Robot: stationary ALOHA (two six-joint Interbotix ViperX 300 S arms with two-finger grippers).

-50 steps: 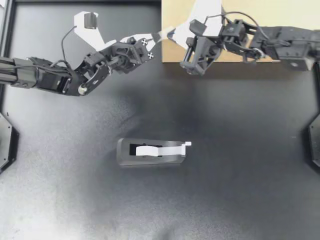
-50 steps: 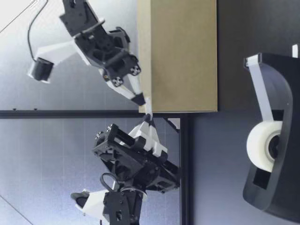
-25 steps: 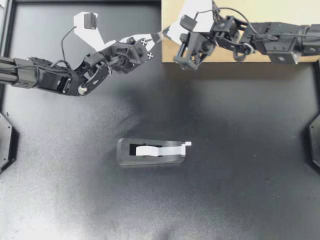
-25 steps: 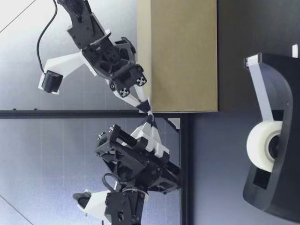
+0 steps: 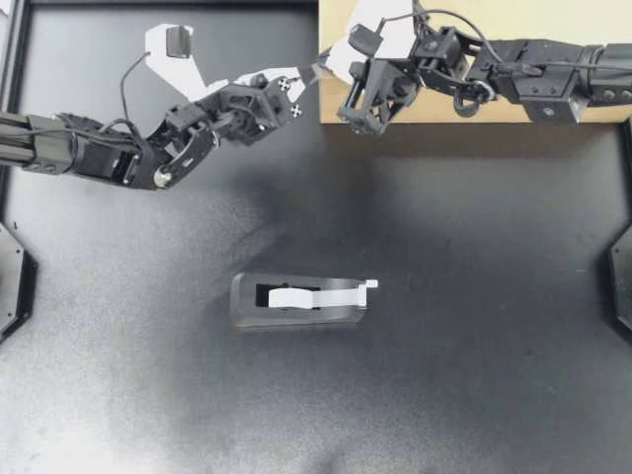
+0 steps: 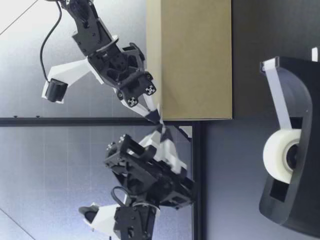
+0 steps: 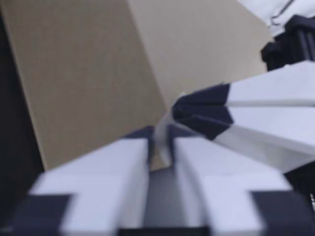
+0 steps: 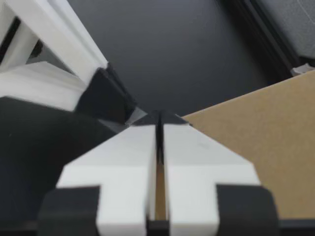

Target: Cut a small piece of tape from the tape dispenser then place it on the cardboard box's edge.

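Note:
My left gripper (image 5: 304, 83) and my right gripper (image 5: 322, 71) meet tip to tip at the near left corner of the cardboard box (image 5: 592, 20). A short piece of tape (image 7: 162, 135) runs from the right gripper's shut black tips into the gap between the left gripper's parted fingers. The right gripper (image 8: 158, 118) is shut on that tape, right beside the box edge (image 8: 256, 142). In the low view both grippers hang level with the box's top corner (image 6: 195, 60). The black tape dispenser (image 5: 296, 300) with its white roll stands at mid table.
The dispenser (image 6: 292, 150) stands close to the low camera, with a tape tail up over its cutter. A black frame rail runs along the table's far edge and sides. Bare dark table lies between the dispenser and the box.
My right arm has moved left along the box toward its corner, carrying the tape. My left gripper's fingers have parted; its arm has stayed in place.

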